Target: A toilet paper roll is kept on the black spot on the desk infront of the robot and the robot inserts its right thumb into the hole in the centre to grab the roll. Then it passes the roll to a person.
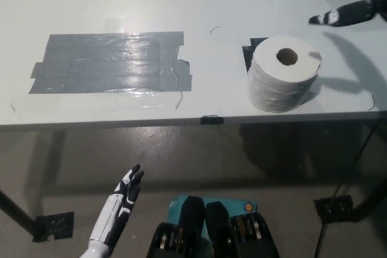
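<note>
One white toilet paper roll (283, 81) — upright, hole up; right hand (346, 14) apart.

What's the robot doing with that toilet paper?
It isn't holding it yet. The toilet paper roll stands on end near the front edge of the white desk, hole facing up, on a black spot. The robot's black right hand is up in the air beyond the roll, at the picture's top right, not touching it. Its white left hand hangs open below the desk edge. A patch of grey tape lies further left.
</note>
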`<action>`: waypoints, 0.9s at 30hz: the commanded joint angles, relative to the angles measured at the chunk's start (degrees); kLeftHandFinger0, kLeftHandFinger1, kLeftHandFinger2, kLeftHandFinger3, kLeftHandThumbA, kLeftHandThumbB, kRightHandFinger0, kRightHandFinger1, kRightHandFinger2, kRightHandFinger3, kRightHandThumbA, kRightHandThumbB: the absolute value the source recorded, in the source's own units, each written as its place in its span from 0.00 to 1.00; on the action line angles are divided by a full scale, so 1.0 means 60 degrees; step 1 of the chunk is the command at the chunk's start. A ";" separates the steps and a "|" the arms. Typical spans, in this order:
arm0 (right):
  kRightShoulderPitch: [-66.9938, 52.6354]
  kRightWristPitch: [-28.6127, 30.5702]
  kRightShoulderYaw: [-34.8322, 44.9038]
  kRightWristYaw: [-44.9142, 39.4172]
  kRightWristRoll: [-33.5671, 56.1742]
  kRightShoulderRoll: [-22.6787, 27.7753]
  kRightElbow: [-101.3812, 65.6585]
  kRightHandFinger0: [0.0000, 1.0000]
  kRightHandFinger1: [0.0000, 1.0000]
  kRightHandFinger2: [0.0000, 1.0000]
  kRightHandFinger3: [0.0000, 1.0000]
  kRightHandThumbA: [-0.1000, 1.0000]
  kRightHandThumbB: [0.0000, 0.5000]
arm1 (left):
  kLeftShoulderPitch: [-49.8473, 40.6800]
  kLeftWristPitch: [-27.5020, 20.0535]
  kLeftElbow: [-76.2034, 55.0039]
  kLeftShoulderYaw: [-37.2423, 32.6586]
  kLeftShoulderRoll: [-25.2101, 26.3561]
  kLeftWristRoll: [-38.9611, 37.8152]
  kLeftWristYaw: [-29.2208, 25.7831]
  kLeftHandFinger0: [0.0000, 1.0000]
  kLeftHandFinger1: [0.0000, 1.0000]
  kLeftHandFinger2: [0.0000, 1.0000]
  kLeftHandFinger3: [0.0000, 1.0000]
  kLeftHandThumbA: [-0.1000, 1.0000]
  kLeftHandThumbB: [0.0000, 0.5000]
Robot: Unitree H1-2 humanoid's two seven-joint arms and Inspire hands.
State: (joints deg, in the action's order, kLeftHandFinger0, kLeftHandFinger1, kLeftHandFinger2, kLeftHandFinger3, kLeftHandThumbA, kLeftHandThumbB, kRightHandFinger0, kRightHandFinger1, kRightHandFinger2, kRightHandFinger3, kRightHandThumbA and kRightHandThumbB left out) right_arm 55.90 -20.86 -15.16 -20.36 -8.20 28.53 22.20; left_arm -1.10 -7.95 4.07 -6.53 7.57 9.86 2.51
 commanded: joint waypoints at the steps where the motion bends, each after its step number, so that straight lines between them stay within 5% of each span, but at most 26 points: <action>1: 0.3119 0.0128 -0.1763 -0.3796 -0.0675 0.0168 0.3466 1.00 1.00 1.00 1.00 1.00 0.90 | 0.0310 -0.0273 -0.0332 -0.0005 0.0132 -0.0009 0.0139 1.00 1.00 1.00 1.00 1.00 0.25; 4: 0.3649 0.0138 -0.2322 -0.4095 -0.0933 -0.0297 0.4747 1.00 1.00 1.00 1.00 1.00 0.94 | 0.0294 -0.0231 -0.0423 -0.0028 0.0148 0.0083 0.0129 1.00 1.00 1.00 1.00 1.00 0.23; 7: 0.3966 0.0570 -0.2672 -0.4362 -0.0916 -0.0707 0.5737 1.00 1.00 1.00 1.00 1.00 0.84 | 0.0293 -0.0256 -0.0393 -0.0010 0.0138 0.0051 0.0118 1.00 1.00 1.00 1.00 1.00 0.23; 21: 0.4309 0.1467 -0.3083 -0.4048 -0.1201 -0.1644 0.7601 1.00 1.00 1.00 1.00 1.00 0.99 | 0.0400 -0.0187 -0.0373 -0.0007 0.0156 0.0098 0.0110 1.00 1.00 1.00 1.00 1.00 0.25; 27: 0.4293 0.1714 -0.2750 -0.3734 -0.1244 -0.1706 0.7826 1.00 1.00 1.00 1.00 1.00 0.90 | 0.0384 -0.0142 -0.0429 -0.0012 0.0157 0.0064 0.0141 1.00 1.00 1.00 1.00 1.00 0.24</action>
State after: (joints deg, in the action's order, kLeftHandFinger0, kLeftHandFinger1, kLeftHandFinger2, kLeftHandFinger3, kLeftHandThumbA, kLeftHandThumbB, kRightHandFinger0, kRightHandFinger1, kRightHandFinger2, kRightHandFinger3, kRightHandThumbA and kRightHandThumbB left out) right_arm 78.14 -13.95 -33.10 -42.91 -14.69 18.05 68.69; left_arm 0.82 -7.78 3.74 -6.52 7.89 10.14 2.72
